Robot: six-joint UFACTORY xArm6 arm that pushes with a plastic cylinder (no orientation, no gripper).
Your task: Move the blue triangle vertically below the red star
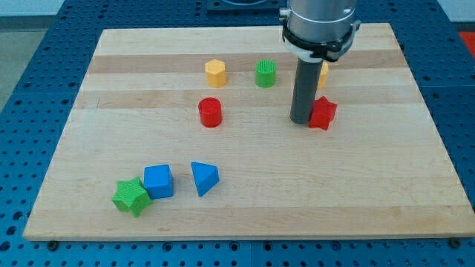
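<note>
My tip sits on the table, right beside the red star, maybe touching it. The tool is just a rod, nothing grabbed. The blue triangle lies far away, lower left, near the blue cube.

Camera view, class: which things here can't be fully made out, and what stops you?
- Yellow block: mostly hidden behind the rod, shape unreadable.
- Arm above my tip: cut off by the view's top edge.
- Red star: its left edge hidden by the rod, so contact is unclear.
</note>
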